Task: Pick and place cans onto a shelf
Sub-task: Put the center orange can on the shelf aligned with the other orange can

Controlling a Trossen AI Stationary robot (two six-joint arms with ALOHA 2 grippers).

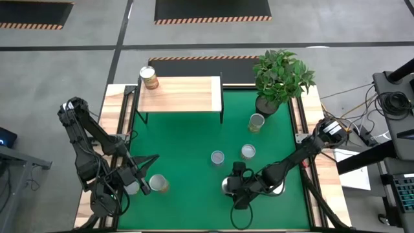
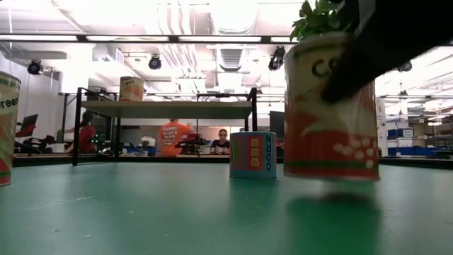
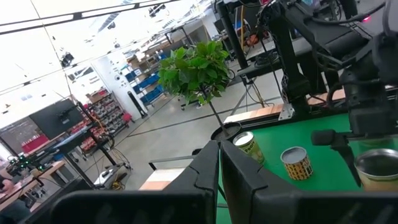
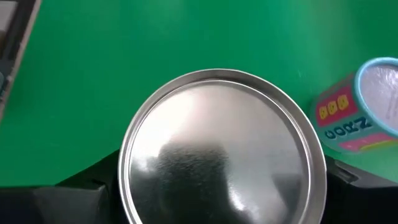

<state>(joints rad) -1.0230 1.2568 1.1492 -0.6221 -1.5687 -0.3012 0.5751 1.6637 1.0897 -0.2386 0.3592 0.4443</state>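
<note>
The right gripper (image 1: 231, 188) is holding the silver-topped can (image 4: 221, 149), lifted off the table.

Six cans (image 1: 150, 78); one shelf (image 1: 180, 94); one plant (image 1: 281, 74); two arms (image 1: 84, 139).

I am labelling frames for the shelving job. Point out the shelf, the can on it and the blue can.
shelf (image 1: 184, 94), high view, bare plank top.
can on the shelf (image 1: 149, 77), high view, its side.
blue can (image 2: 253, 154), low view, its label.
</note>
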